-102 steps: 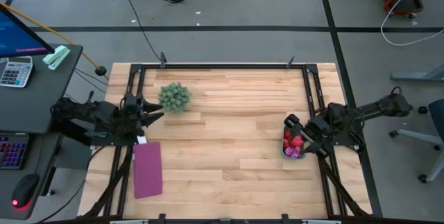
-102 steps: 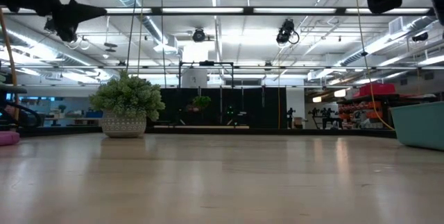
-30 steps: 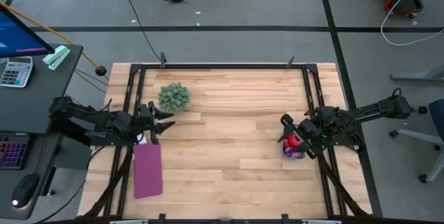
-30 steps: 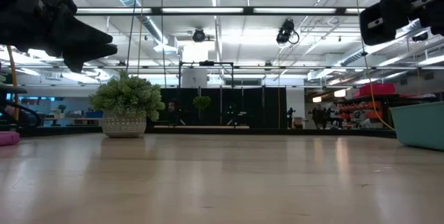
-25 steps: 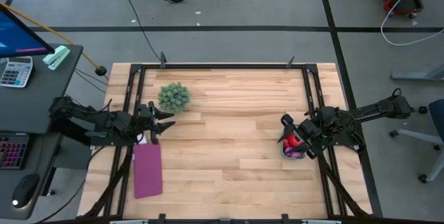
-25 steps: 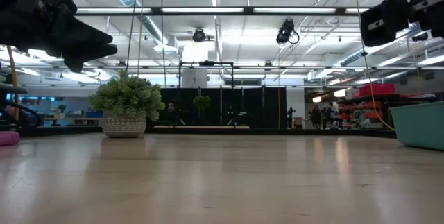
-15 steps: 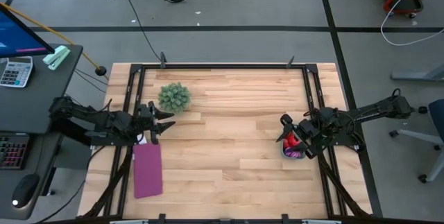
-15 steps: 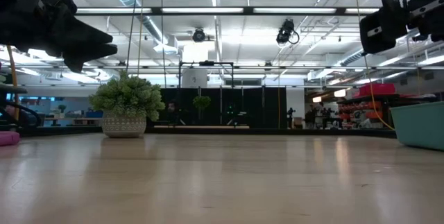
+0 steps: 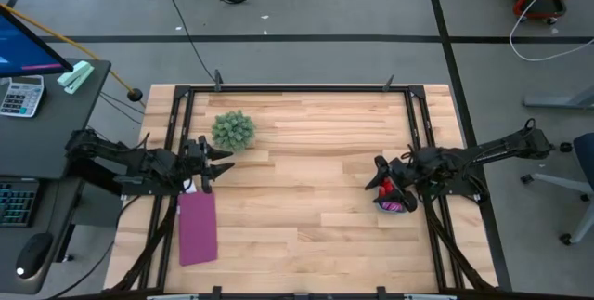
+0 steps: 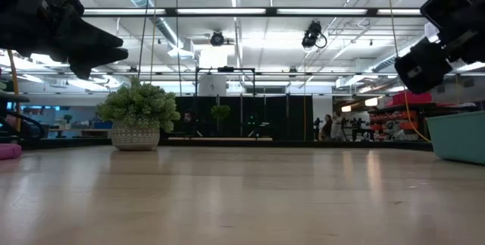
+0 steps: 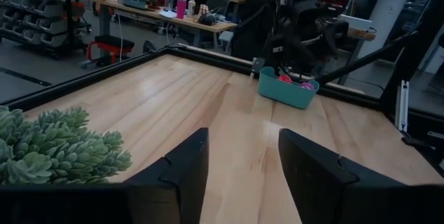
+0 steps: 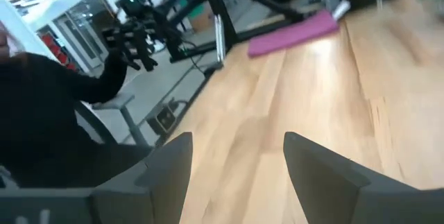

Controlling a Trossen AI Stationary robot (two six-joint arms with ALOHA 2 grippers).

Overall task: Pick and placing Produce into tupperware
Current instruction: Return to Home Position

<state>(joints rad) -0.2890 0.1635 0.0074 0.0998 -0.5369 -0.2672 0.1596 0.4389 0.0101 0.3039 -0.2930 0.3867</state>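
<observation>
Right gripper (image 9: pixel 379 177) hangs clear of the table (image 9: pixel 316 244), over the inboard rim of the tupperware (image 9: pixel 399 210) at the table's right side. Its fingers are spread and empty — on the right wrist view I see only bare wood in the gap btw them. On the low view that gripper (image 10: pixel 426 64) sits well above the table surface, w/ the tupperware's teal wall (image 10: pixel 459 136) standing on the wood below and off to one side of it.

Produce (image 9: pixel 389 189) is inside the tupperware. Red pieces and a magenta one show past the arm on the high view. The arm hides the rest, so I can't give a count. The left wrist view looks across the table from the opposite side. There the tupperware (image 11: pixel 287 91) stands upright, w/ red and pink produce (image 11: pixel 281 78) poking just over its rim and the right arm (image 11: pixel 300 23) hunched above it.

Left gripper (image 9: pixel 220 161) is over the table's left side, also raised, fingers part open w/ nothing held, pointing toward the table's middle. It sits btw the green plant ball (image 9: pixel 233 129) and the purple mat (image 9: pixel 197 228) — ball just beyond it toward the far edge, mat flat on the wood toward the near edge, its short end just beside the gripper. The low view shows the plant ball (image 10: pixel 139 107) sitting in a small pale pot (image 10: pixel 136 136). The right wrist view picks up the mat (image 12: pixel 295 32) far across the table.
</observation>
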